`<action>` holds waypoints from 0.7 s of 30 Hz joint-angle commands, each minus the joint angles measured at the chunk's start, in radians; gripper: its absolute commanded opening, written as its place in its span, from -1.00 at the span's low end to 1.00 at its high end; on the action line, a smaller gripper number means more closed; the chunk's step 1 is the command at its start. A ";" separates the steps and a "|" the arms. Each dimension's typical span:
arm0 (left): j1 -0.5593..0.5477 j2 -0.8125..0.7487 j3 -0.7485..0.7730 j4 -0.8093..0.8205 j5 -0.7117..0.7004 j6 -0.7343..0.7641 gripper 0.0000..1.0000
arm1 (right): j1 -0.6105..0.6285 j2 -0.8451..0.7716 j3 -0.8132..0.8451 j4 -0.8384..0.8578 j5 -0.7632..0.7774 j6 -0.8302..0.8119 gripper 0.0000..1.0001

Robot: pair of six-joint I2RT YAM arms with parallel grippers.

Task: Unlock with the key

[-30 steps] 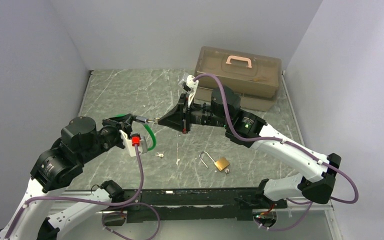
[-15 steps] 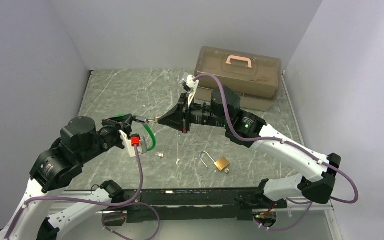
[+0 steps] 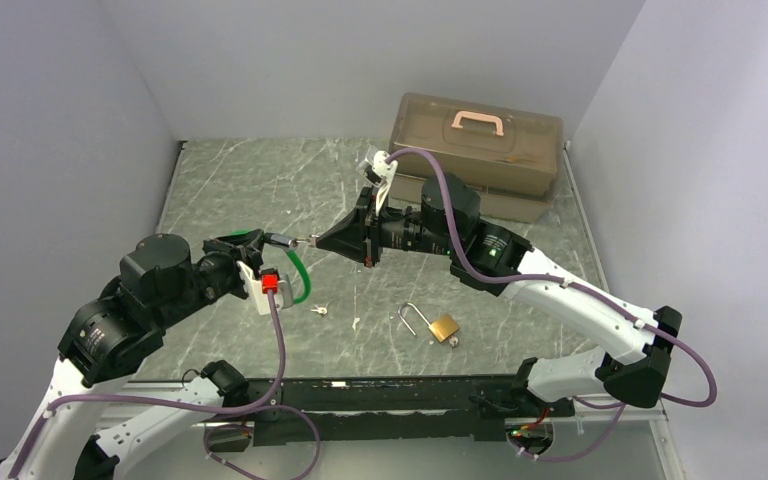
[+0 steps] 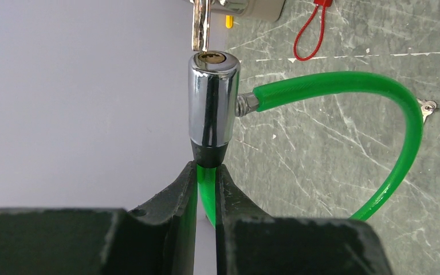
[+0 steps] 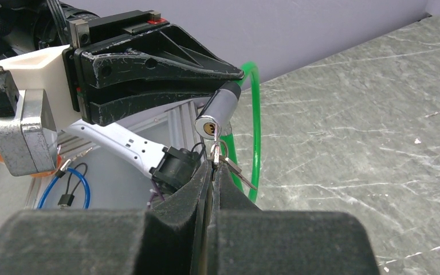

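Grey-green marbled table [image 3: 220, 190], plain grey walls. Nearest the bases, a brass padlock [image 3: 444, 327] lay with its shackle swung open. Mid-table, held above the surface, the left gripper [image 4: 206, 172] was closed narrowly on the green cable lock [image 4: 212, 97], just behind its chrome cylinder. The right gripper [image 5: 213, 169] pinched the key [image 5: 214, 150], whose bow was hidden between the fingers. The tip sat beside the keyhole [image 4: 211, 57]; contact unclear. Farthest, a toolbox [image 3: 475, 150].

readable text: none | cable lock [image 4: 213, 97]: no lettering | padlock [image 3: 444, 327]: possibly stamped, too small
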 commanded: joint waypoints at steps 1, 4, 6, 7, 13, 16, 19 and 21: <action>0.004 -0.012 0.052 0.069 0.026 -0.009 -1.00 | 0.004 -0.013 -0.005 0.019 0.012 -0.010 -1.00; 0.004 -0.013 0.051 0.071 0.023 -0.009 -1.00 | 0.004 -0.011 -0.009 0.020 0.005 -0.007 -1.00; 0.006 -0.013 0.052 0.070 0.026 -0.010 -1.00 | 0.003 -0.012 -0.012 0.022 0.003 -0.006 -1.00; 0.007 -0.013 0.052 0.071 0.027 -0.009 -1.00 | 0.003 -0.012 -0.013 0.021 0.004 -0.006 -1.00; 0.006 -0.011 0.051 0.074 0.028 -0.012 -1.00 | 0.006 -0.005 -0.009 0.020 -0.006 -0.004 -1.00; 0.008 -0.008 0.052 0.075 0.022 -0.013 -1.00 | 0.013 -0.002 -0.006 0.021 -0.005 -0.008 -1.00; 0.009 -0.008 0.046 0.080 0.016 -0.015 -1.00 | 0.021 0.003 -0.001 0.017 -0.005 -0.013 -1.00; 0.010 -0.006 0.047 0.076 0.012 -0.014 -1.00 | 0.026 0.006 0.001 0.012 0.000 -0.018 -1.00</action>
